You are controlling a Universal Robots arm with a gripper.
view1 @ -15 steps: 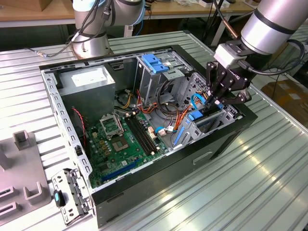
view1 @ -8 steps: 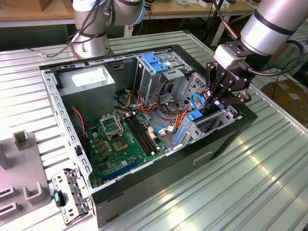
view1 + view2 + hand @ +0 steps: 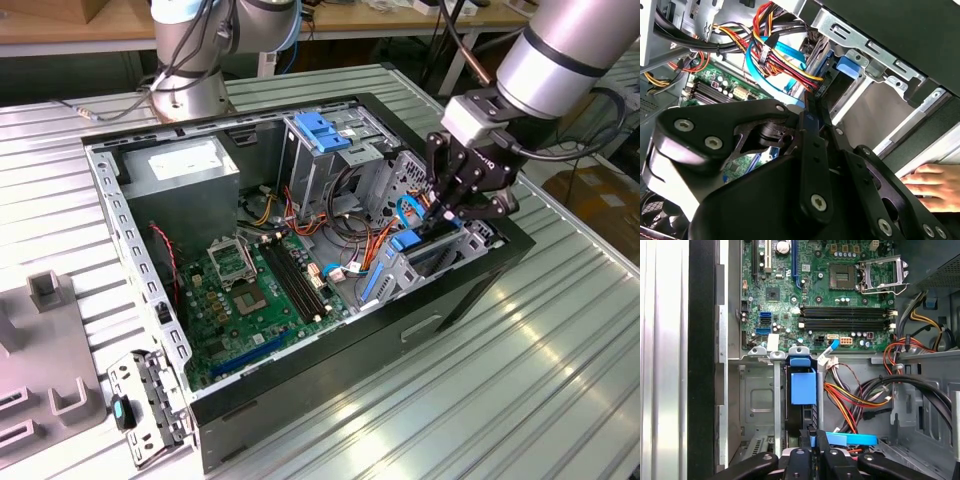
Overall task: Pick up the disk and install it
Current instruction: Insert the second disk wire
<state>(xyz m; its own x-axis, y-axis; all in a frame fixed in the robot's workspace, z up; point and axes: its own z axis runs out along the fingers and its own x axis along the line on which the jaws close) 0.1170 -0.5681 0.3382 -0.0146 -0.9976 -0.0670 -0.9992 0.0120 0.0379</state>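
Notably, a hand [image 3: 930, 184] in second wrist view.

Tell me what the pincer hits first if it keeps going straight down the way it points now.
Most likely the blue carrier standing edge-up in the drive bay slot; the pincer points along it in the first wrist view. Depth is unclear, so it may already touch it.

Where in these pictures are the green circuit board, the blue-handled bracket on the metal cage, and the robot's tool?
green circuit board [image 3: 805, 295], first wrist view, its middle.
blue-handled bracket [image 3: 318, 131], exterior view, the blue handle.
tool [image 3: 447, 212], exterior view, between its fingertips.
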